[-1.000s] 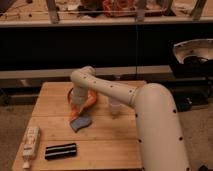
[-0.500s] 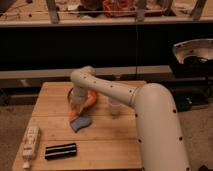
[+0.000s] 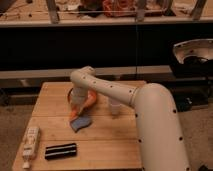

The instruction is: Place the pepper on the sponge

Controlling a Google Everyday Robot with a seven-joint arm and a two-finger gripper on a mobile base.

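Note:
A blue-grey sponge point(image 3: 81, 122) lies on the wooden table point(image 3: 55, 102), left of centre. An orange pepper point(image 3: 89, 101) shows just behind and above it, partly hidden by the arm. My gripper point(image 3: 77, 106) hangs at the end of the white arm directly over the sponge's far edge, beside the orange pepper. Whether the pepper is in the gripper or resting on the sponge cannot be told.
A small white cup point(image 3: 114, 106) stands on the table right of the gripper. A white bottle point(image 3: 30, 142) lies near the left front edge, with a black rectangular object point(image 3: 61, 150) beside it. A dark shelf wall runs behind the table.

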